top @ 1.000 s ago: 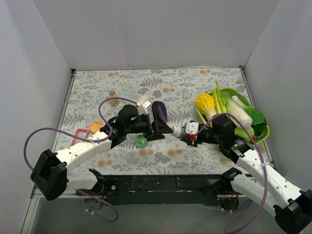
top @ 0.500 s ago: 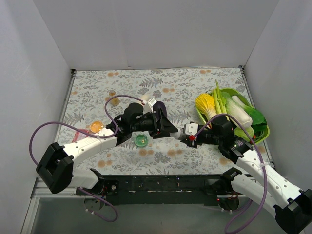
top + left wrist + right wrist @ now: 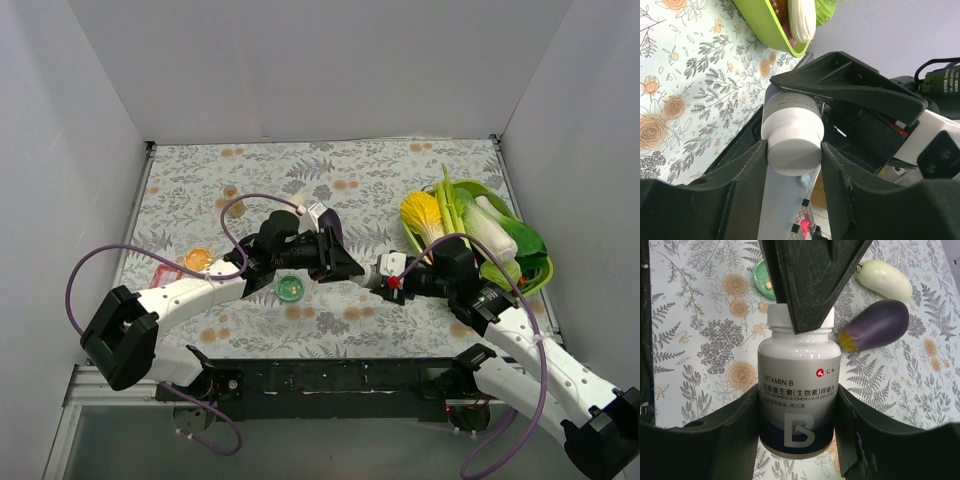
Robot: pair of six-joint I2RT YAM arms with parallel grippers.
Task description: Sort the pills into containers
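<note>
While the left gripper seems clamped on the white cap | right gripper grips the vitamin bottle above the tabletop | keep both aligned, twist without tilting | green dish and orange dish lie nearby.

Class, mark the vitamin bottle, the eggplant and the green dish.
vitamin B bottle point(image 3: 799, 405): right wrist view, label front.
purple eggplant point(image 3: 875, 325): right wrist view, mid body.
green dish point(image 3: 759, 274): right wrist view, bare inside.
</note>
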